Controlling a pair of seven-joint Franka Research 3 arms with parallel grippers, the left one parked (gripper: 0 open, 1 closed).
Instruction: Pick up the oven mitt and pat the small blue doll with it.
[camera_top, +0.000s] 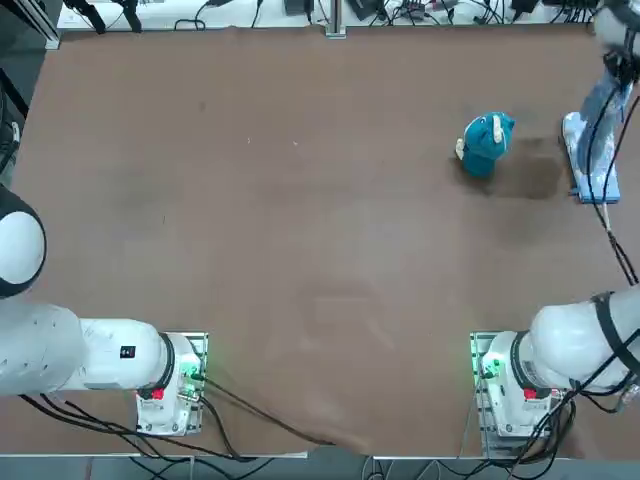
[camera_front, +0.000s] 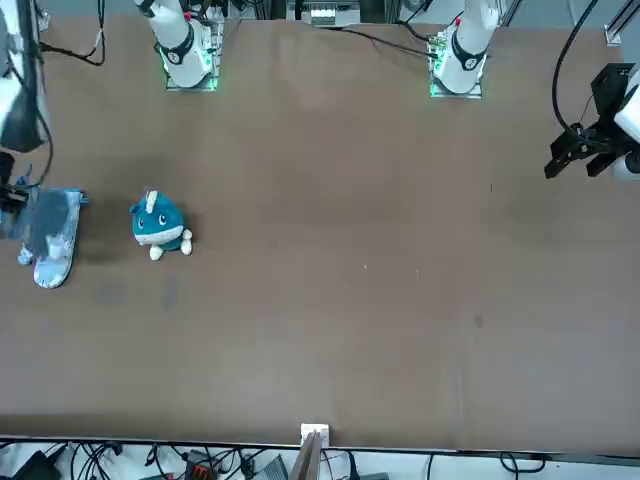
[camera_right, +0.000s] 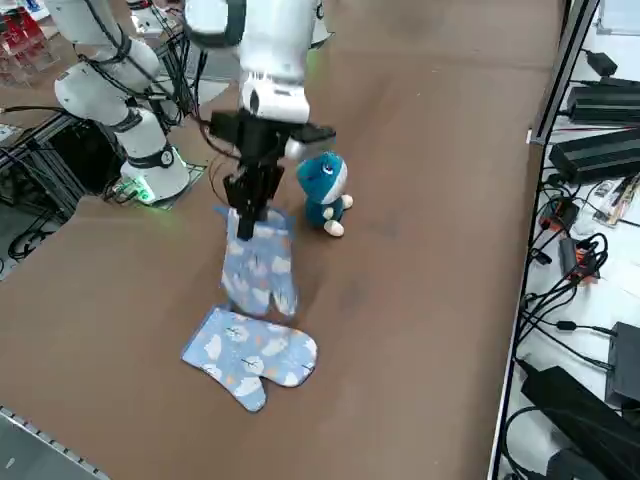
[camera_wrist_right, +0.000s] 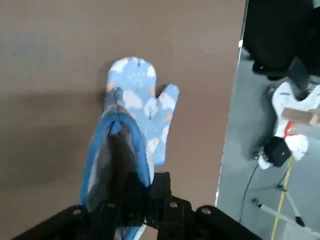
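While the right arm points down, right pincer clamped on one mitt (cuff gripped); doll nearby

Bright, diffuse light falls over the brown tabletop, apparently from above, leaving soft-edged shadows. Around the right gripper, the held oven mitt and the mitt lying just beyond it are clearly lit. Near the gripper, the small blue doll has a soft dark shadow beside it, with another dim patch between doll and held mitt. In the wrist view, a broad, blurry-edged shadow spreads beside the held mitt, whose open cuff is dark inside. Pale highlights whiten the right arm's shell.
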